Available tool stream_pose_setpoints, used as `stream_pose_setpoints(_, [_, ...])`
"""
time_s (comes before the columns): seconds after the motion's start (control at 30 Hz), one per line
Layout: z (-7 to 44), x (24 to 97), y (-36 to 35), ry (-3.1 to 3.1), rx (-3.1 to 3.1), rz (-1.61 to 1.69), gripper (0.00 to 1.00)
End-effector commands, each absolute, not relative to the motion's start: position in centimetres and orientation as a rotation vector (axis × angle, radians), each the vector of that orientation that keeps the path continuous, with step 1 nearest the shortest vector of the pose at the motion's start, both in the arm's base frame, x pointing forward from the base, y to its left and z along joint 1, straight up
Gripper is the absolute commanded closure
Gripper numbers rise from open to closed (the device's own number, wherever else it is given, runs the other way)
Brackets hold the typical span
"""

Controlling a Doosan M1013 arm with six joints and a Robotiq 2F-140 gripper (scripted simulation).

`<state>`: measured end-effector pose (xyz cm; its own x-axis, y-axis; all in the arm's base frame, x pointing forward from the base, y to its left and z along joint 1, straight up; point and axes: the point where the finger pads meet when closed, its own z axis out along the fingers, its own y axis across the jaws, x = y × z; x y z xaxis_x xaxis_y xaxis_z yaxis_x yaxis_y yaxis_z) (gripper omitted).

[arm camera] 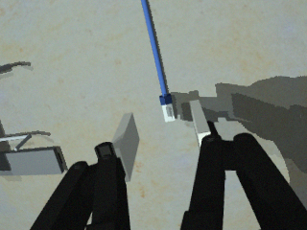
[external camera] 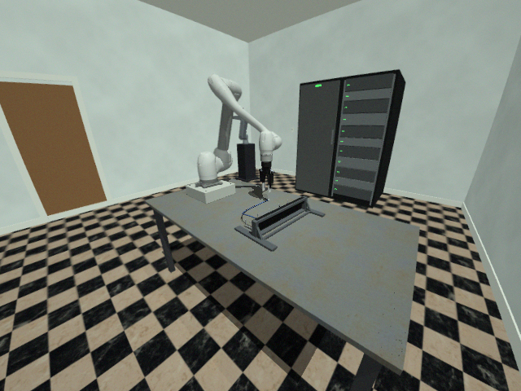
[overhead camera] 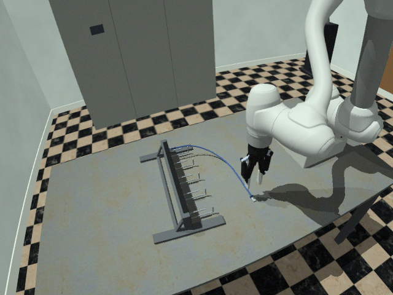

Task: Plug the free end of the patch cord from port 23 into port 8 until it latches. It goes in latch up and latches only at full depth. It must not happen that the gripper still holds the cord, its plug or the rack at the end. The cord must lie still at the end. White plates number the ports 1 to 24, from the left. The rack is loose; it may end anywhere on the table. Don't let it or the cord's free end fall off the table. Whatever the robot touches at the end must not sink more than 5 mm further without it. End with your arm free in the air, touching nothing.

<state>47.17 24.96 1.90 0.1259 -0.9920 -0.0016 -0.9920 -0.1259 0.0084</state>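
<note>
The loose grey rack [overhead camera: 187, 233] [external camera: 282, 215] stands on the table [overhead camera: 95, 196] [external camera: 336, 261]. A blue patch cord [overhead camera: 215, 156] [external camera: 248, 210] [arm camera: 150, 33] runs from the rack's far end in an arc down to the table. Its free plug [overhead camera: 253, 198] [arm camera: 168, 111] lies on the table to the right of the rack. My gripper [overhead camera: 254, 183] [external camera: 265, 186] [arm camera: 163, 121] points down just above the plug. Its fingers are partly closed, with a gap between them and nothing held. The plug lies below the fingertips, clear of them. The port numbers are too small to read.
Metal pegs stick out of the rack toward the cord. The arm's white base [external camera: 210, 191] stands at the table's far corner. The table's edge [overhead camera: 317, 225] is well off to the right of the plug. A tall cabinet [overhead camera: 136, 53] [external camera: 349, 134] stands beyond the table.
</note>
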Motion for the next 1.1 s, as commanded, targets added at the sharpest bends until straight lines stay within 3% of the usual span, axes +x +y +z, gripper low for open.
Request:
stream_pose_setpoints(0.0, [1.9,47.2,25.0,-2.074,2.353,-0.011,1.00])
stream_pose_setpoints(0.8, [1.9,47.2,24.8,-2.068,2.356,-0.003,1.00])
stream_pose_setpoints(1.07, [2.0,49.0,19.8,-1.876,2.432,0.268,1.00])
